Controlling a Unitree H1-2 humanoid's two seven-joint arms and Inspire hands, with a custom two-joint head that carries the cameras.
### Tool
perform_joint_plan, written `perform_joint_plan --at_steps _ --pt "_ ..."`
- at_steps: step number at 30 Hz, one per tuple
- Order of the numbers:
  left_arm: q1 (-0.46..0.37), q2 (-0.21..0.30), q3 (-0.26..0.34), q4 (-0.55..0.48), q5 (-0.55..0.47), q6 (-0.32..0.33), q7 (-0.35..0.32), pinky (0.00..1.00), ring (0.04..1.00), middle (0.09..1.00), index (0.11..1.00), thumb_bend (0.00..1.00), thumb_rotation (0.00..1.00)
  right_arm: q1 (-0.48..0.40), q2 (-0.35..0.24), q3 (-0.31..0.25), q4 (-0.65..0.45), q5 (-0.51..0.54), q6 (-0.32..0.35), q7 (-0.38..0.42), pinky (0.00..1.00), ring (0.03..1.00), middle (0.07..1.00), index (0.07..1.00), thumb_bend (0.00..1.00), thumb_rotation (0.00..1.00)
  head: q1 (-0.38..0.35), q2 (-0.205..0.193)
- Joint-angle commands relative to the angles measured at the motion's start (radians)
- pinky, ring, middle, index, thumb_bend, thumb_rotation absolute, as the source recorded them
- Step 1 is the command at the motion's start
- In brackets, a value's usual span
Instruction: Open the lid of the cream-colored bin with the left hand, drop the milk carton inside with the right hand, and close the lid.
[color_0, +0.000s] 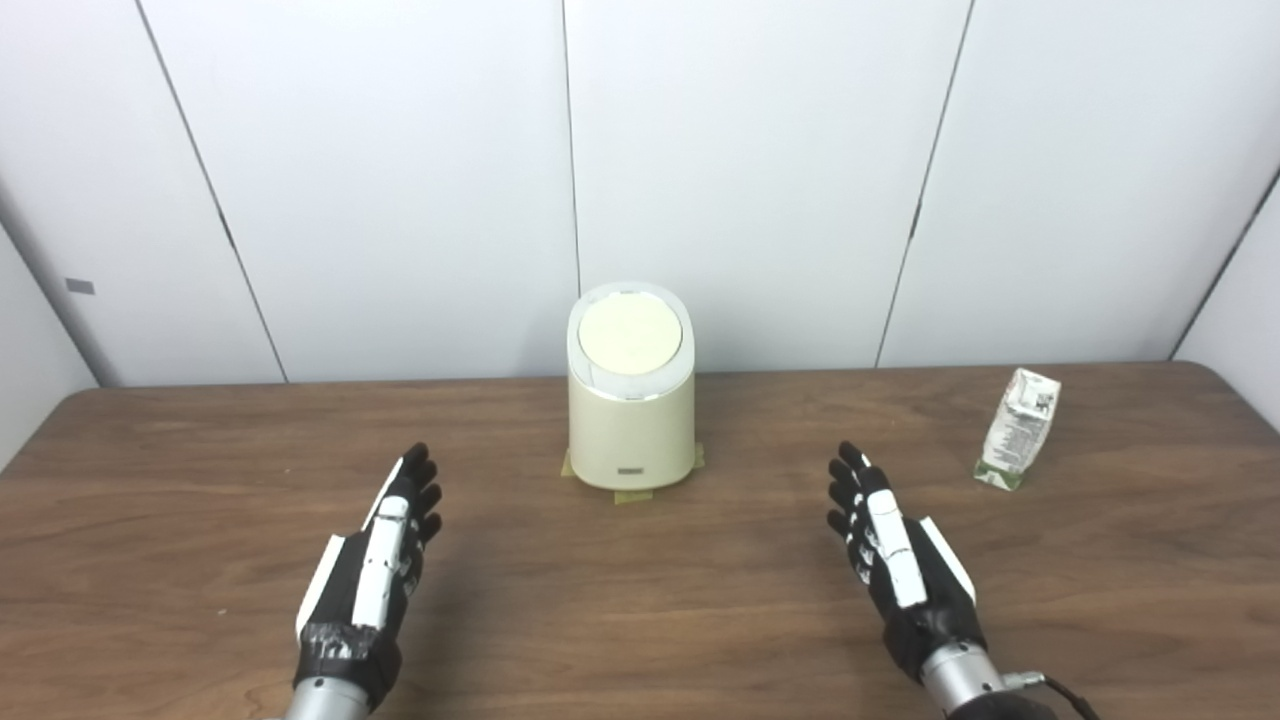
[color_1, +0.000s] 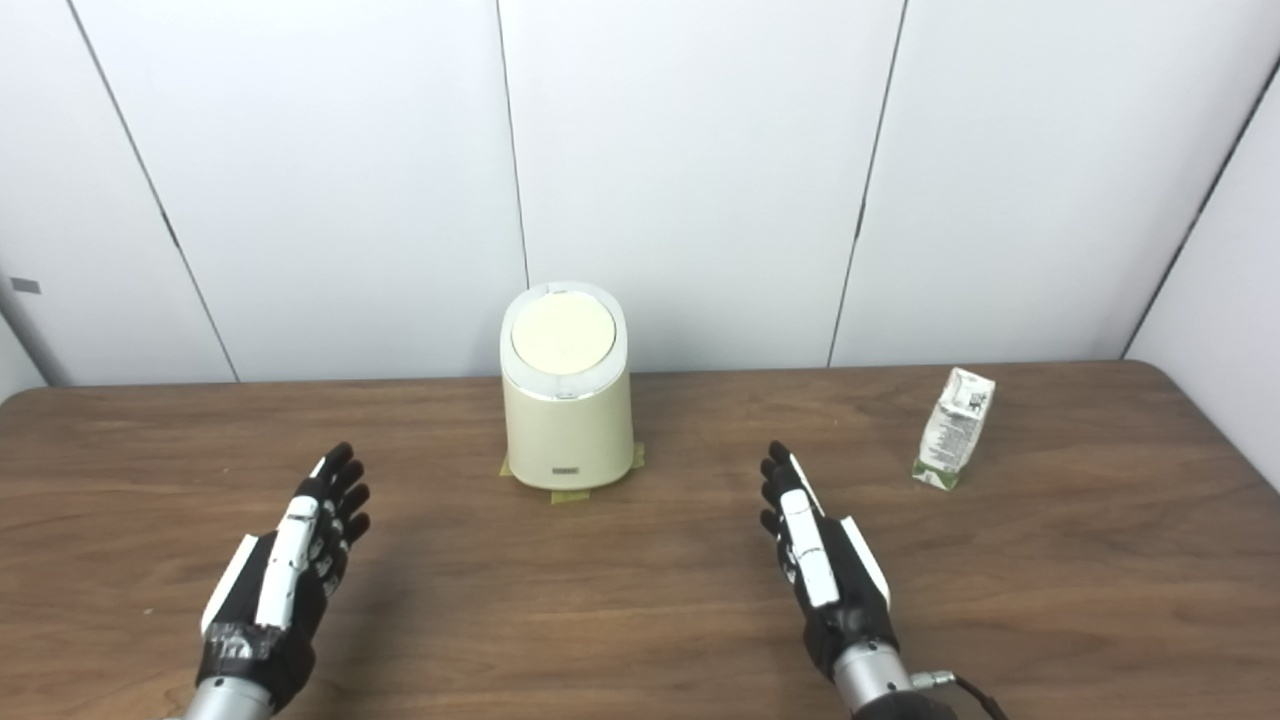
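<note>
Left eye view: cream-colored cylindrical plastic bin (color_0: 631, 425) stands upright mid-bench, near the far edge of the brown wood-grain bench (color_0: 640, 600), on bits of tape at its base. Round cream lid (color_0: 630, 334) is shut, flush in its white rim. White and green milk carton (color_0: 1019, 429) stands tilted far right, near the far edge and well apart from the bin. Left hand (color_0: 375, 570) over the near-left bench, fingers (color_0: 418, 485) extended and slightly apart, holding nothing. Right hand (color_0: 900, 560) over the near-right bench, fingers likewise stretched out, empty. Bare wood between each hand and the bin, and between the right hand and the carton.

Right eye view: same layout, everything sits further left in frame. Bin (color_1: 568, 430) left of centre, lid (color_1: 562, 335) shut. Carton (color_1: 955, 428) nearer the rounded far-right corner than the bin. Left hand (color_1: 290, 570) and right hand (color_1: 825, 560) both splayed, touching nothing. White wall panels (color_1: 700, 180) rise right behind the bench's far edge.
</note>
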Motion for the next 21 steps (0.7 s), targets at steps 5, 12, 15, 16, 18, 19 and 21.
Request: perform_joint_plan --at_steps 5,12,15,16,18,19,21 --pt "-0.028 0.004 -0.004 -0.004 0.008 -0.033 -0.006 1.0 1.0 1.0 1.0 0.36 1.0 -0.037 0.01 -0.017 -0.01 0.018 -0.066 0.001 0.97 0.992 0.992 0.992 0.6 1.0 -0.004 0.01" --pt "-0.033 0.003 -0.001 0.005 0.011 -0.03 -0.004 1.0 1.0 1.0 1.0 0.33 1.0 -0.036 0.012 -0.017 -0.022 0.012 -0.051 -0.009 0.97 0.992 0.991 0.989 0.59 1.0 -0.005 0.019" --pt "-0.034 0.004 0.0 0.01 0.011 -0.028 -0.003 1.0 1.0 1.0 1.0 0.33 1.0 -0.036 0.01 -0.018 -0.024 0.014 -0.048 -0.009 0.96 0.988 0.99 0.987 0.59 1.0 -0.002 0.021" --pt "-0.035 0.003 0.001 0.013 0.009 -0.028 -0.003 1.0 1.0 1.0 1.0 0.33 1.0 -0.036 0.01 -0.019 -0.025 0.016 -0.047 -0.009 0.96 0.988 0.99 0.987 0.59 1.0 0.0 0.022" --pt "-0.035 0.002 0.003 0.016 0.006 -0.026 -0.003 1.0 1.0 1.0 1.0 0.33 1.0 -0.035 0.008 -0.018 -0.026 0.014 -0.046 -0.008 0.97 0.989 0.99 0.989 0.59 1.0 0.002 0.022" --pt "-0.036 0.004 0.003 0.018 0.007 -0.025 -0.004 1.0 1.0 1.0 1.0 0.33 1.0 -0.036 0.007 -0.018 -0.026 0.015 -0.044 -0.007 0.97 0.989 0.99 0.989 0.59 1.0 0.003 0.022" --pt "-0.036 0.006 0.001 0.02 0.009 -0.026 -0.006 1.0 1.0 1.0 1.0 0.33 1.0 -0.036 0.006 -0.019 -0.027 0.019 -0.044 -0.004 0.98 0.992 0.991 0.991 0.59 1.0 0.004 0.022"
